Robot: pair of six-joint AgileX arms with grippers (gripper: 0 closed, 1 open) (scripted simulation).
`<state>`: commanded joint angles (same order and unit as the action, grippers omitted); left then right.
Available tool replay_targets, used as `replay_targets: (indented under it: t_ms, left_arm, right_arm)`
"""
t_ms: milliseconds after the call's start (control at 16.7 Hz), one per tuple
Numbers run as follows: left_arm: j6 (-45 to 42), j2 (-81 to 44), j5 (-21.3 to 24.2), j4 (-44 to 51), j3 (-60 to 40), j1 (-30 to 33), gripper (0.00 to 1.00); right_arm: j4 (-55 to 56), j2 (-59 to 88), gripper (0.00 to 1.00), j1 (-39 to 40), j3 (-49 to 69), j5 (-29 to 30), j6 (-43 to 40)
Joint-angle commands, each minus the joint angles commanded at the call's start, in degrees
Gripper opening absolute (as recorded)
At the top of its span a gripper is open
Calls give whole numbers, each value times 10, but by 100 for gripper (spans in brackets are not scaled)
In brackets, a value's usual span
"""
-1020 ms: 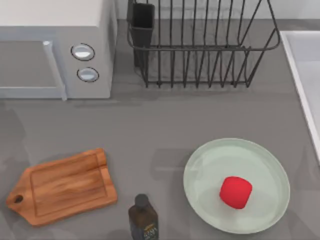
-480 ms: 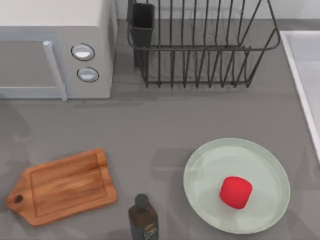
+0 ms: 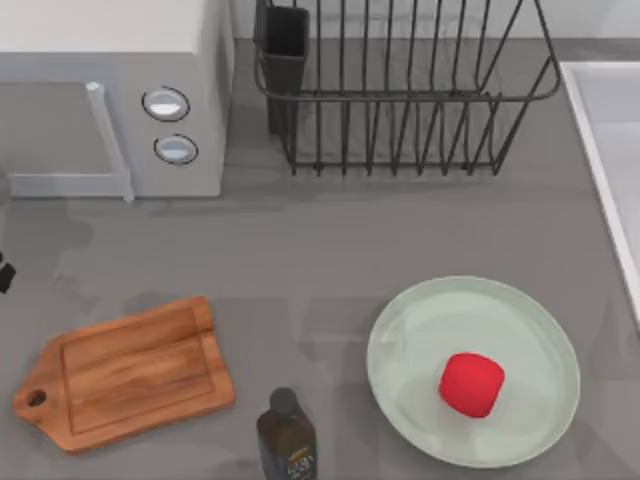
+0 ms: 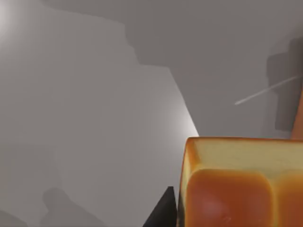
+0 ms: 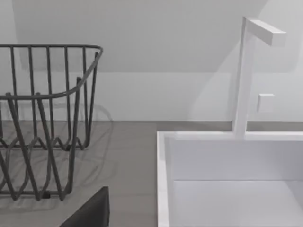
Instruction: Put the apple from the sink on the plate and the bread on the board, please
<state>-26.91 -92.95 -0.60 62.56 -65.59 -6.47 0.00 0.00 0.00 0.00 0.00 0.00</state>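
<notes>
The red apple [image 3: 472, 383] lies on the mint-green plate [image 3: 420, 330] at the front right of the table. At the front left, the wooden board [image 3: 125, 372] is bare. In the left wrist view the golden-brown bread [image 4: 241, 184] looms close against one dark finger [image 4: 163, 215] of my left gripper, held above the grey counter. A dark bit of my left arm [image 3: 4, 271] shows at the table's left edge, behind the board. The sink [image 3: 592, 130] runs along the right edge. My right gripper hovers near the sink [image 5: 163, 179], one dark finger [image 5: 90, 213] in sight.
A microwave [image 3: 110, 100] stands at the back left and a wire dish rack [image 3: 400, 90] at the back middle. A dark bottle [image 3: 286, 435] sits at the front between board and plate. A faucet [image 5: 244, 75] rises behind the sink.
A dark bit of my left arm has come into the top view at the left edge, and its shadow has spread over the counter there. Apple, plate and board are unmoved.
</notes>
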Motion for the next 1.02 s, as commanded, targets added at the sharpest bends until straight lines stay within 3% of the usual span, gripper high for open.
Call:
replay_targets:
  t_ms: [720,1020]
  left_arm:
    - [881,11,-16,-29,38,184,0]
    - [1182,9,-21,-41,49,235,0]
  right_arm:
    - [0,0,100,0,0,0,0]
    - [0,0,100,0,0,0,0]
